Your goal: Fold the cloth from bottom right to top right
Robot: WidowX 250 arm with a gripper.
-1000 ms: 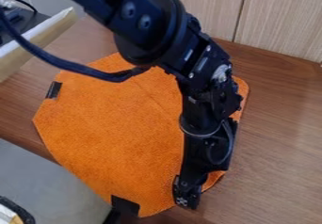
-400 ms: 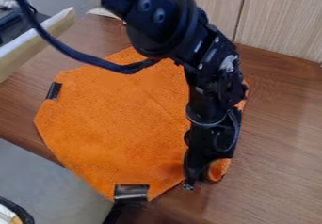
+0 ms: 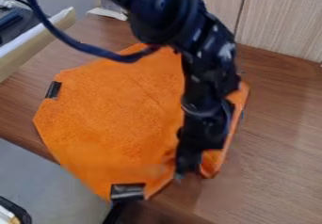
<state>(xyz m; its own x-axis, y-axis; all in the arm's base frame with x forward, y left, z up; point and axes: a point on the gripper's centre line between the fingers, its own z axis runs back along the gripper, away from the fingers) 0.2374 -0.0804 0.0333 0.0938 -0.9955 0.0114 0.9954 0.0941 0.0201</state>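
The gripper (image 3: 182, 173) hangs over the lower right edge of the orange cloth (image 3: 113, 124), and it holds the fabric. Beside the gripper, on its right, a raised, curled part of the cloth stands up along the right side. The arm crosses over the cloth's upper right and hides part of it. Most of the cloth lies flat on the brown table, with slight creases left of the gripper.
Dark tape (image 3: 127, 191) sits at the cloth's bottom edge and another dark piece (image 3: 53, 90) at its left edge. A wooden panel (image 3: 280, 20) stands behind the table (image 3: 277, 138). A grey surface (image 3: 47, 185) lies at the lower left.
The gripper has moved up the view, first rightward, then slightly back left. The cloth's lower right edge has shifted upward and curls more on the right; the bottom tape has moved up slightly.
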